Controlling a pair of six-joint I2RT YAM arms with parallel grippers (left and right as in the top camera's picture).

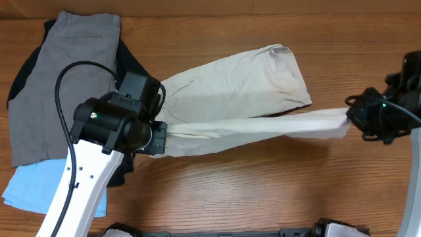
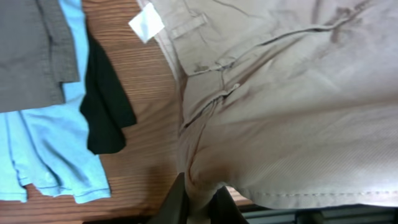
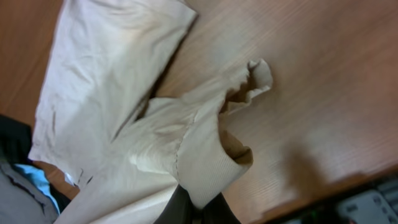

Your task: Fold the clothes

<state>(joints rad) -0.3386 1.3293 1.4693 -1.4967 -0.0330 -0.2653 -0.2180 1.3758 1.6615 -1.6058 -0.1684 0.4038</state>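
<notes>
The beige khaki shorts [image 1: 230, 99] are stretched across the middle of the table between my two grippers. My left gripper [image 1: 160, 135] is shut on their waistband end; the left wrist view shows its fingers [image 2: 198, 205] pinching the beige cloth [image 2: 292, 112], with the white label [image 2: 147, 26] above. My right gripper [image 1: 353, 118] is shut on a leg hem, lifted and pulled right; the right wrist view shows its fingers [image 3: 196, 208] clamping the hem [image 3: 205, 162]. Grey shorts [image 1: 66, 72], light-blue shorts [image 1: 29, 187] and a black garment [image 1: 131, 59] lie piled at the left.
The pile at the left lies partly under my left arm [image 1: 85, 191]. Bare wooden table [image 1: 263, 191] shows in front of and behind the beige shorts. Dark equipment [image 1: 230, 232] lines the front edge.
</notes>
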